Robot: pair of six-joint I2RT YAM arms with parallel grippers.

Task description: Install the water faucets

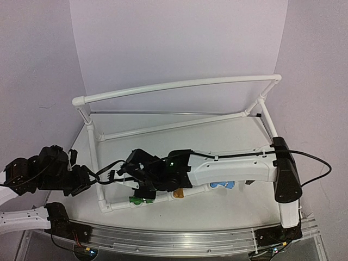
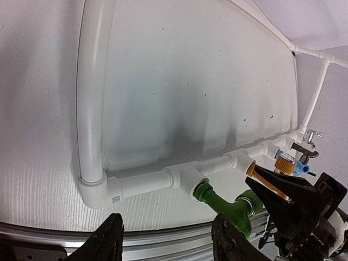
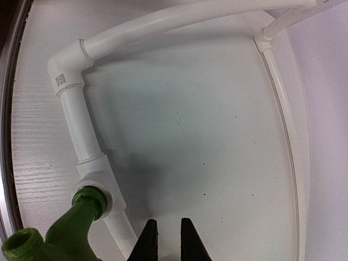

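The left hand (image 2: 167,231) hangs wide open and empty over the near edge of the white counter (image 2: 190,76). The right hand (image 3: 167,225) is narrowed to a slim gap with nothing in it, just beside the green plastic tap fitting (image 2: 225,202). That fitting sits in a tee of the white plastic pipe frame (image 2: 92,109). Along the same front pipe stand the golden-orange faucet (image 2: 266,181), the blue one (image 2: 288,163), the dark grey one (image 2: 303,151) and the shiny silver one (image 2: 311,136).
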